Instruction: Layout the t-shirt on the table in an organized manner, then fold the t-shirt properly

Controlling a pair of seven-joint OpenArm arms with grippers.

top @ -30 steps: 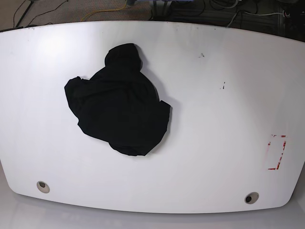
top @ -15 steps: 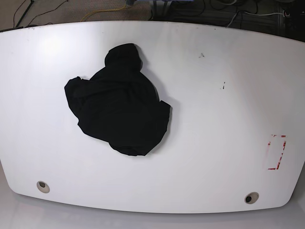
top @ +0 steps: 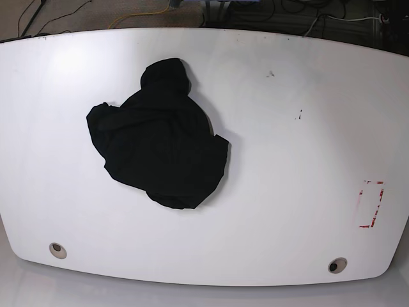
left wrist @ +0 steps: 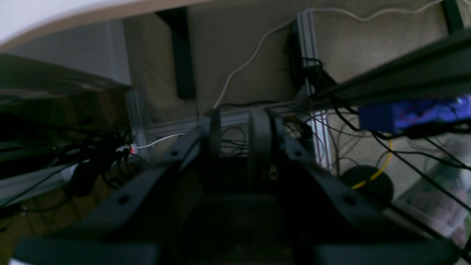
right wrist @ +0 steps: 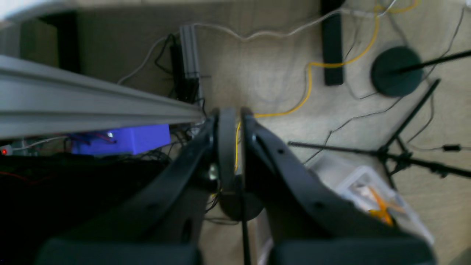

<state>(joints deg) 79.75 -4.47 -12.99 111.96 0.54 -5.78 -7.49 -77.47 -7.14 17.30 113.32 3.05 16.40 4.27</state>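
On the base view the table (top: 287, 160) is wide, white and glossy. Going from the left, a small round hole (top: 57, 249) sits near its front edge. Then comes the t-shirt (top: 160, 137), a black crumpled heap that lies left of the middle of the table, with one lump pointing to the far edge; no print shows on it. To the right of it there are two dark specks (top: 270, 74), then a second round hole (top: 336, 265) near the front edge, and a red rectangular marking (top: 370, 204) close to the right end. No arm appears over the table.

In the right wrist view the right gripper (right wrist: 234, 121) hangs off the table, above a floor with a yellow cable (right wrist: 309, 84) and a blue box (right wrist: 121, 140); its fingers stand almost pressed together, with nothing between them. In the left wrist view the left gripper (left wrist: 235, 127) also hangs over a floor with cables; its fingers stand slightly apart and hold nothing.
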